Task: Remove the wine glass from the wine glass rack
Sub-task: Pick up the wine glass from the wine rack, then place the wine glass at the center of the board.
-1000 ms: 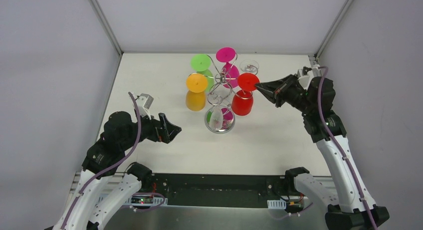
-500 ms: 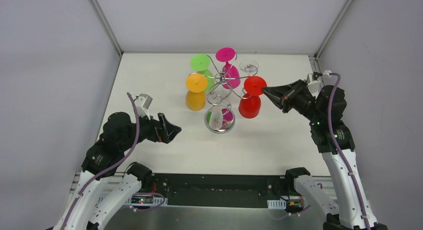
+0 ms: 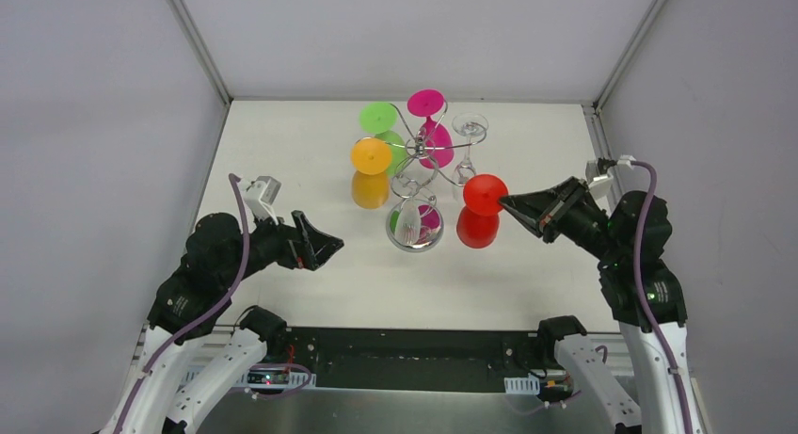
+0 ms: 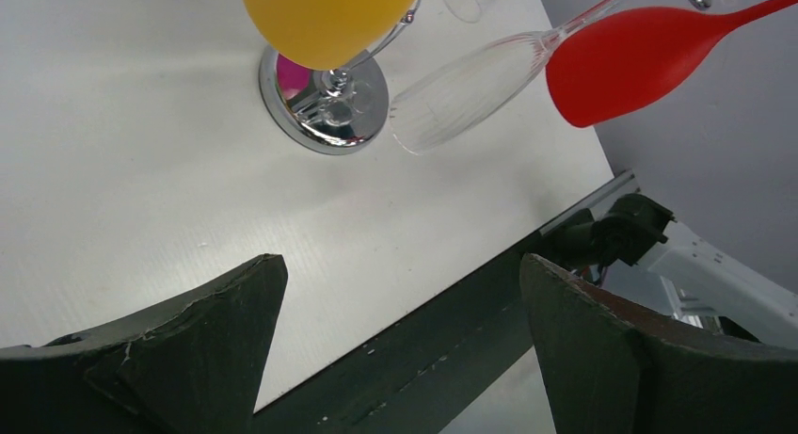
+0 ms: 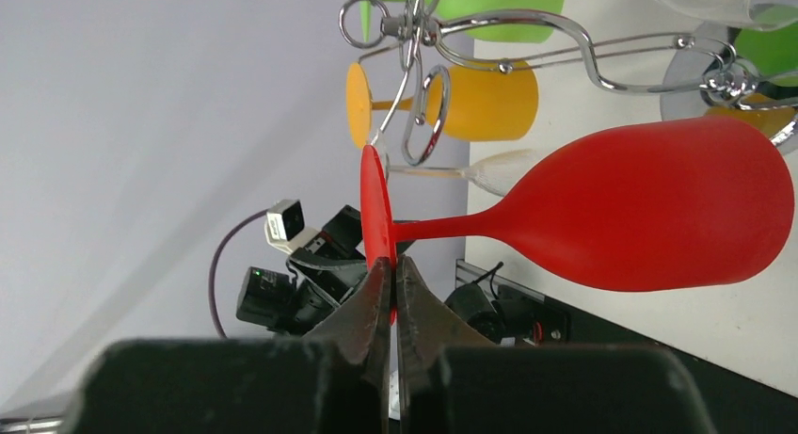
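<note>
Our right end effector is clenched edge-on over the rim of the red wine glass's foot, its two fingers pressed flat on either side of the thin disc, as the right wrist view shows. From that pinch the glass hangs inverted, foot uppermost and bowl down toward the table, so its long axis runs down the stem, at right angles to our fingers. The glass lies on the left of this end effector, between it and the wine glass rack, whose nearest chrome scroll arm ends just beside the foot; from the wrist the far edge of the foot lines up with a wire loop of the rack, and we cannot tell whether they touch. We judge that the coming move turns on this: the rack sits beyond the glass, leftward and farther back, so the way out is to draw the foot rightward and nearer, away from the hub. The orange glass and the green glass hang on the rack's other side. Our left end effector is released, fingers spread wide, well apart across the table; the right arm is much the nearer.
</note>
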Tool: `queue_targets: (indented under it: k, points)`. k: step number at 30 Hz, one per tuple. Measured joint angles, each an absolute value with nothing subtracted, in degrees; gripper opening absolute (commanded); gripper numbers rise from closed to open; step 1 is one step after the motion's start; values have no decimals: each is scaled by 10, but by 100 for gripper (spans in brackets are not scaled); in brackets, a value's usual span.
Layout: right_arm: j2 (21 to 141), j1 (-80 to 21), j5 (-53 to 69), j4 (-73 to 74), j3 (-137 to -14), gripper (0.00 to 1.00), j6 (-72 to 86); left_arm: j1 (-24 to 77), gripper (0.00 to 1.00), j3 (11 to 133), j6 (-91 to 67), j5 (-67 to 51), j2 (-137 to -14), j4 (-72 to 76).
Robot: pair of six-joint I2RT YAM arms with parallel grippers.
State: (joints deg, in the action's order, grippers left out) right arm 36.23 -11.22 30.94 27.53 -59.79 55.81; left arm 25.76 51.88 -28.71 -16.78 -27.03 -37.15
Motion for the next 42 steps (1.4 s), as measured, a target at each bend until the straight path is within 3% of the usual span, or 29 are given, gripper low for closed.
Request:
queue_targets:
  k: [12, 29, 34, 42]
  points:
    - [306, -112, 377, 376, -598, 0, 410, 258, 99, 545, -398, -241, -288, -372]
    - [311, -166, 465, 370, -599, 0, 277, 258, 100, 516, -509, -291, -281, -380]
    - [331, -283, 423, 357, -599, 0, 250, 258, 100, 504, -522, -297, -281, -381]
    - [412, -613, 188, 356, -612, 0, 190, 258, 100, 499, -546, -308, -269, -380]
